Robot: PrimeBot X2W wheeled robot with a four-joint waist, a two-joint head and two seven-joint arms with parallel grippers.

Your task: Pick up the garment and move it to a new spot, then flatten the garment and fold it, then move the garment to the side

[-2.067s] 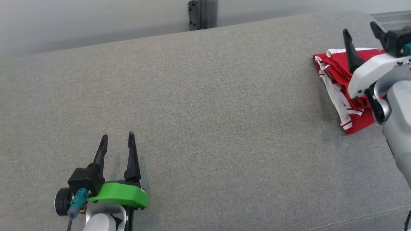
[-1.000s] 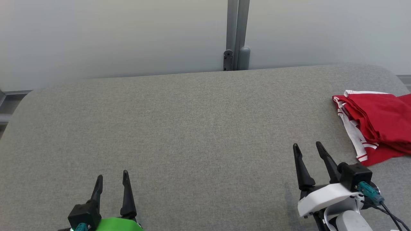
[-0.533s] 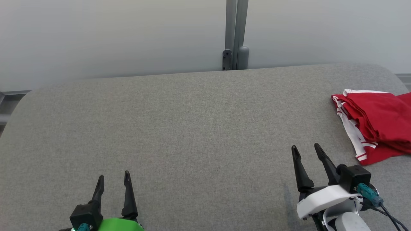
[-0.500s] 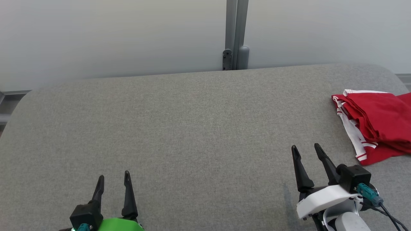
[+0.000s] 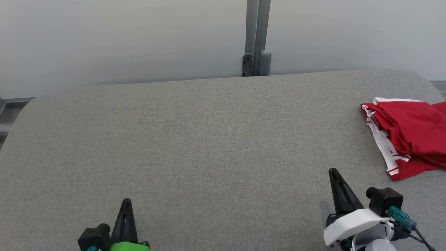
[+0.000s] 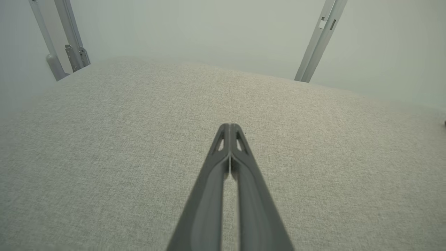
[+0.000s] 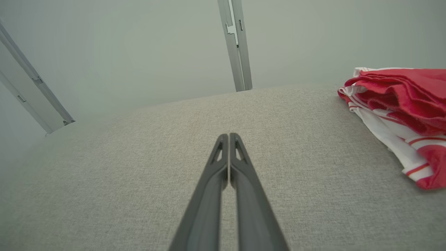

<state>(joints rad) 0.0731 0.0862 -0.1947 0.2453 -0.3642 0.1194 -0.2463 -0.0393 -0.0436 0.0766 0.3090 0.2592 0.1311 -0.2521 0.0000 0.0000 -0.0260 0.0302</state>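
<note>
A: Where does the garment (image 5: 407, 134) lie?
B: The red cloth with white trim rests in a loosely folded stack at the far right of the grey cushioned surface (image 5: 209, 139). The head view's edge cuts off its right part.
A: And the nearest gripper?
B: The right gripper (image 5: 335, 173) sits near the garment's lower left corner, apart from it, fingers pressed together on nothing.
A: The other one?
B: The left gripper (image 5: 127, 202) is well apart at the lower left, likewise clenched and empty. A grey metal post (image 5: 256, 35) stands behind the surface against a pale wall (image 5: 104, 42).
</note>
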